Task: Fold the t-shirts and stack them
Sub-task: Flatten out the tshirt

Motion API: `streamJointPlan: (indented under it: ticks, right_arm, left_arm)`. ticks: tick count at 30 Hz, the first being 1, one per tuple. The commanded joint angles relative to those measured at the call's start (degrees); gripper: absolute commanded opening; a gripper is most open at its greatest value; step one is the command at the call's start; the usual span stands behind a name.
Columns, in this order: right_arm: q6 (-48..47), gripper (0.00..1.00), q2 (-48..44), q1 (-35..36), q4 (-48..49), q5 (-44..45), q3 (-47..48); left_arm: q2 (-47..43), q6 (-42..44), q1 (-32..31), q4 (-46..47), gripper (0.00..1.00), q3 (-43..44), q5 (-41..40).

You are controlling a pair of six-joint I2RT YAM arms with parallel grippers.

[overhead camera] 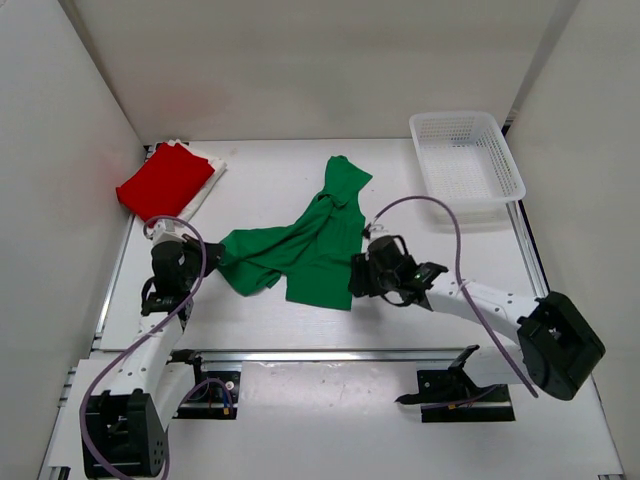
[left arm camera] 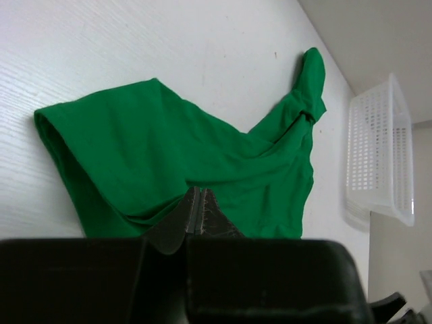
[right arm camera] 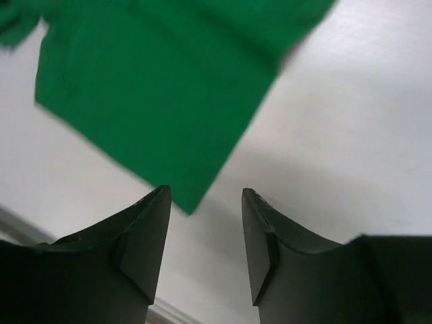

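The green t-shirt (overhead camera: 300,250) lies crumpled and spread in the middle of the table, one end stretched toward the back. It also fills the left wrist view (left arm camera: 202,155) and the top of the right wrist view (right arm camera: 155,81). My left gripper (overhead camera: 208,256) is at its left edge, its jaws (left arm camera: 198,191) pressed shut over the cloth with no fabric showing between them. My right gripper (overhead camera: 355,275) is at the shirt's near right corner, open (right arm camera: 206,192), with that corner just beyond the left fingertip. A folded red t-shirt (overhead camera: 165,180) rests on a white t-shirt (overhead camera: 212,172) at the back left.
A white lattice basket (overhead camera: 465,155) stands at the back right, also seen in the left wrist view (left arm camera: 378,155). White walls enclose the table on three sides. A metal rail (overhead camera: 320,353) runs along the near edge.
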Motion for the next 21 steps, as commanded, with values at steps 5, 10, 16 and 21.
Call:
streamJointPlan:
  ticks: [5,10,16,21]
  right_arm:
    - [4.7,0.45,3.4,6.3,1.7,2.6,-1.4]
    - [4.6,0.44,5.8,7.2,3.6,2.5,-1.4]
    - [3.8,0.42,9.9,10.0,3.7,4.6,-0.1]
    - [3.4,0.34,12.0,10.4,2.6,4.7,0.1]
  left_arm:
    - [-1.8,1.9,-1.1,-3.4,0.00,1.5,-4.0]
    - [-2.1,1.8,-2.5,-2.4,0.00,0.6,-3.6]
    - [-2.5,1.3,-2.8,-1.3,0.00,0.1,-3.3]
    - [-2.5,1.8,-3.1,-0.4,0.00,-0.6,-2.1]
